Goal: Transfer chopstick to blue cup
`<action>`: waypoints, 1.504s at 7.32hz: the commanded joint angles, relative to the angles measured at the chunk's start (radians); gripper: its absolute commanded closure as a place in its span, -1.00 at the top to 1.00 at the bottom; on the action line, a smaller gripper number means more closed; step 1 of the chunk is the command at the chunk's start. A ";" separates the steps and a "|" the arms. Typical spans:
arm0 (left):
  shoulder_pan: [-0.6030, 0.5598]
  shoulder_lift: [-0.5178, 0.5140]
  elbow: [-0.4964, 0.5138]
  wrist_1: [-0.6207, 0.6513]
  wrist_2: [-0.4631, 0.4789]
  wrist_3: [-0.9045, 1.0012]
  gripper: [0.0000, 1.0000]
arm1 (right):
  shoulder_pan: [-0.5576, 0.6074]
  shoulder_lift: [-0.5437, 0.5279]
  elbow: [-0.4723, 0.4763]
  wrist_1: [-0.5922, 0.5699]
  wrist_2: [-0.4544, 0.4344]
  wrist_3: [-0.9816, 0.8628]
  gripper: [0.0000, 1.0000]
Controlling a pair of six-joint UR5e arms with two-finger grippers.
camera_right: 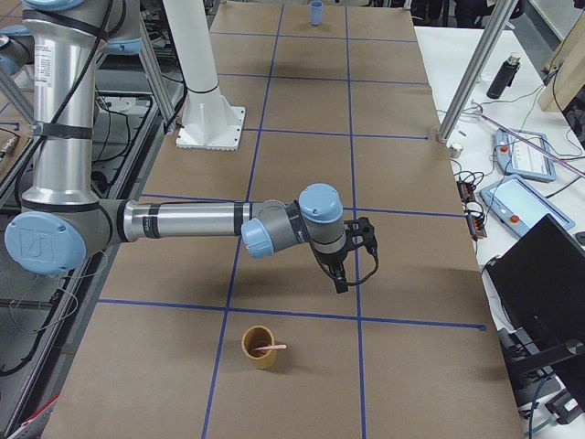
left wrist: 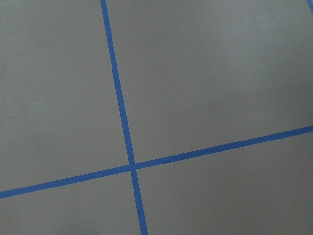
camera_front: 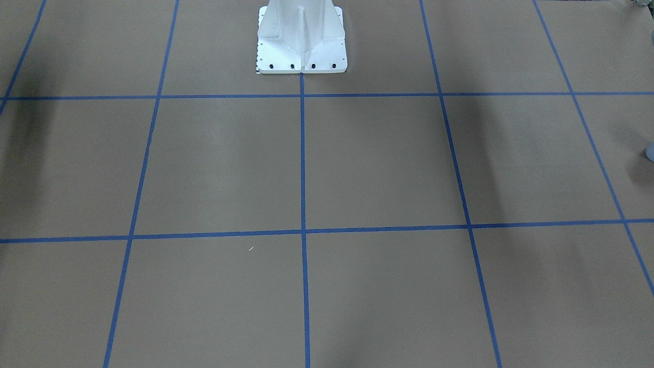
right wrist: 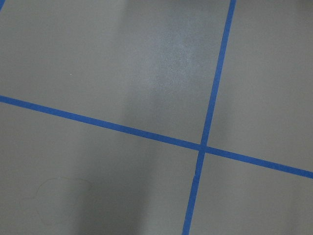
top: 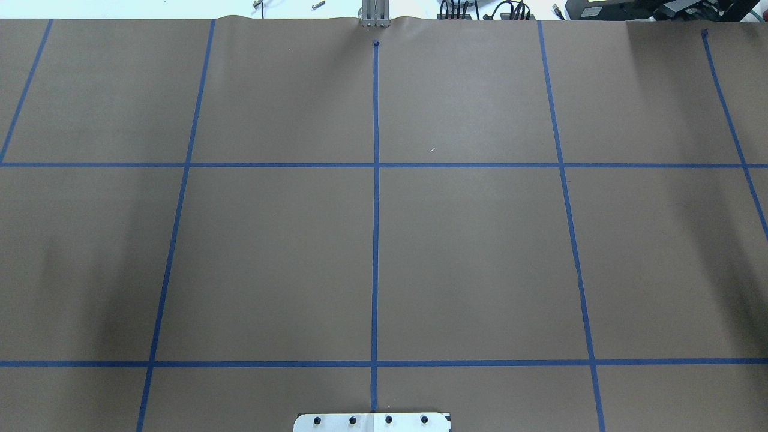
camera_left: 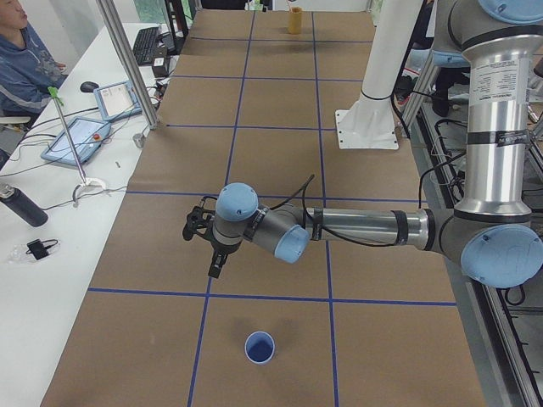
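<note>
Left pincer (camera_left: 215, 264) hangs with its fingers pointing down over the bench (top: 270, 258). The left arm (camera_left: 365, 227) carries it with the forearm stretched level from the elbow and the upper arm standing upright. It shows only in a side view, so it cannot be told whether its fingers stand wide or narrow. The right pincer (camera_right: 338, 274) takes a like pose at the other end, with the right arm (camera_right: 183, 219) reaching level over the paper and the wrist bent downward. Its opening cannot be told either. The chopstick (camera_right: 271, 347) rests in a brown cup (camera_right: 259, 349), leaning on the rim with its lower part hidden inside, near the right pincer but apart from it. The blue cup (camera_left: 260, 348) stands upright on the bench near the left pincer, not touching it. Both arms and both cups lie outside the overhead view. Each wrist view shows only brown paper crossed by blue tape lines (left wrist: 120, 112). A pale sliver (camera_front: 650, 152) at the front-facing view's edge is cut off and too small to identify.
</note>
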State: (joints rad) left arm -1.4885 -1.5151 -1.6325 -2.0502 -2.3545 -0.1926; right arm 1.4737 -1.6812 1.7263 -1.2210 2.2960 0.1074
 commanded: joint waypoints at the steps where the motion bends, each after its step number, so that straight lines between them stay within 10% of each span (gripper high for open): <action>1: 0.001 0.004 -0.001 -0.002 -0.008 -0.004 0.98 | -0.001 0.008 0.004 0.001 0.002 0.003 1.00; 5: -0.001 0.038 0.026 -0.005 -0.011 0.089 0.95 | -0.004 -0.032 -0.042 0.201 0.007 0.012 1.00; 11: -0.216 -0.048 0.434 0.018 -0.005 0.621 0.95 | -0.012 -0.028 -0.047 0.201 0.033 0.061 1.00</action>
State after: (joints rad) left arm -1.6704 -1.5489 -1.2595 -2.0407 -2.3580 0.3864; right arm 1.4632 -1.7100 1.6798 -1.0207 2.3251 0.1591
